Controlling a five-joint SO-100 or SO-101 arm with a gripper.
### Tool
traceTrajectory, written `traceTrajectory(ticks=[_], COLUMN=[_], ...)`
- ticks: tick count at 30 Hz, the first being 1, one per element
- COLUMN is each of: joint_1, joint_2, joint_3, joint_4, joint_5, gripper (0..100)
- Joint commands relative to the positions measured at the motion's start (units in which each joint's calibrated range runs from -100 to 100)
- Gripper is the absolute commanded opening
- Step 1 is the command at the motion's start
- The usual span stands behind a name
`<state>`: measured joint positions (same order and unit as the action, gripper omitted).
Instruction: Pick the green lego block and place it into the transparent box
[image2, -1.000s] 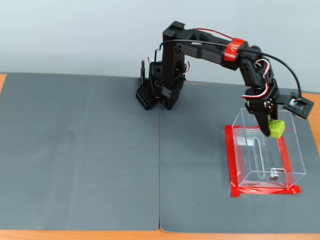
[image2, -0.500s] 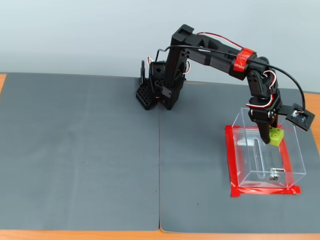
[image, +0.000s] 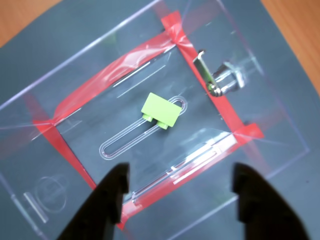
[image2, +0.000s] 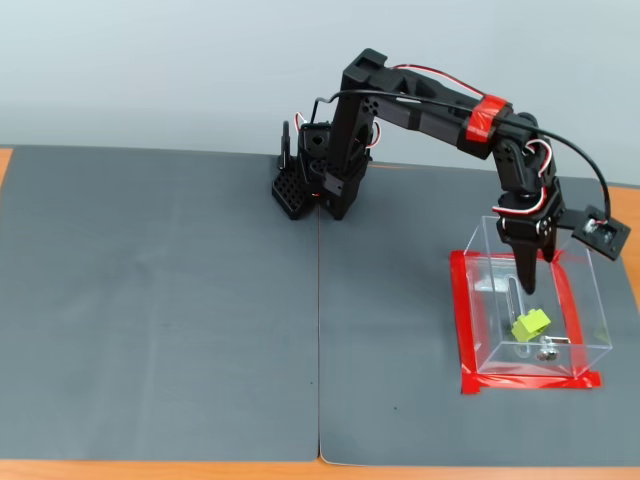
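- The gripper is spread wide and holds nothing; its two dark fingers frame the bottom of the wrist view
- The green block lies tilted inside the clear box, over the slot in its floor; it sits at 12 o'clock from the gripper, apart from it
- In the fixed view the block is at 6 o'clock, below the gripper; red tape edges the box

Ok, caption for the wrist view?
Open fingers above the transparent box, green lego block lying inside.
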<state>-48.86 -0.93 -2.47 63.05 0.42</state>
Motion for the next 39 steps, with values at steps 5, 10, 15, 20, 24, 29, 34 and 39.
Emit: traceTrajectory(ticks=[5, 10, 15, 20, 24, 29, 34, 39], joint_1=[2.57, 6.6, 12.19, 18.31, 24.72, 33.68, 42.03, 46.51], joint_2=[-9.79, -15.3, -21.57, -31.07, -39.21, -49.72, -59.39, -67.7], joint_3=[-2.55, -2.46, -0.38, 6.77, 14.46, 25.22, 34.99, 44.22], joint_4=[0.32, 0.4, 0.4, 0.4, 0.32, -0.03, -0.38, -0.47], joint_5=[0.03, 0.03, 0.03, 0.03, 0.03, -0.02, -0.02, -0.02], gripper=[5, 2, 2, 2, 2, 2, 2, 2])
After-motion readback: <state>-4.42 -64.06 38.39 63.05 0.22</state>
